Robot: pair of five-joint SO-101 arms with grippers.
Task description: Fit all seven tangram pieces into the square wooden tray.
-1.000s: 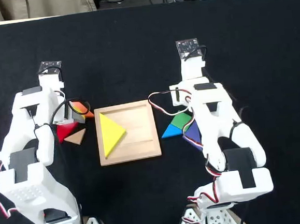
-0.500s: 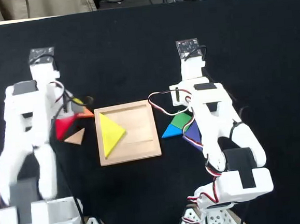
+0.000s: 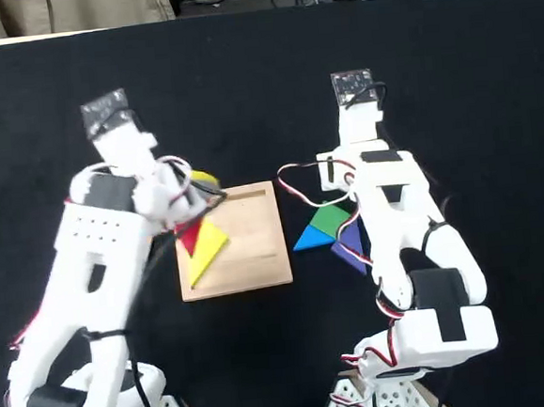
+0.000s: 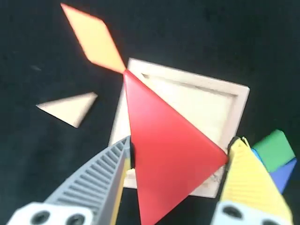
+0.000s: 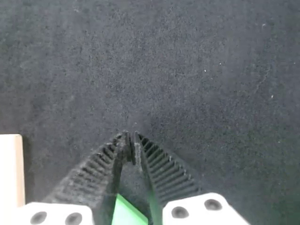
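The square wooden tray (image 3: 255,226) lies mid-table with a yellow triangle (image 3: 206,254) in its left half. My left gripper (image 4: 180,150) is gripping a large red triangle (image 4: 164,150), one grey and one yellow finger pinching its edges. It holds the triangle above the tray's left part (image 4: 197,101). From above, the red triangle (image 3: 190,236) overlaps the yellow one. An orange parallelogram (image 4: 93,40) and a small wood-coloured triangle (image 4: 68,107) lie on the cloth beside the tray. My right gripper (image 5: 130,140) is shut and holds nothing, over black cloth just past a green piece (image 5: 124,213).
Right of the tray lie the green piece (image 3: 330,218), a blue triangle (image 3: 311,239) and a dark blue piece (image 3: 351,244), partly under the right arm. Black cloth covers the whole table, with open cloth along the far side.
The left arm has swung right from the loose pieces beside the tray to over the tray's left part, carrying the red triangle. The right arm has shifted only slightly.
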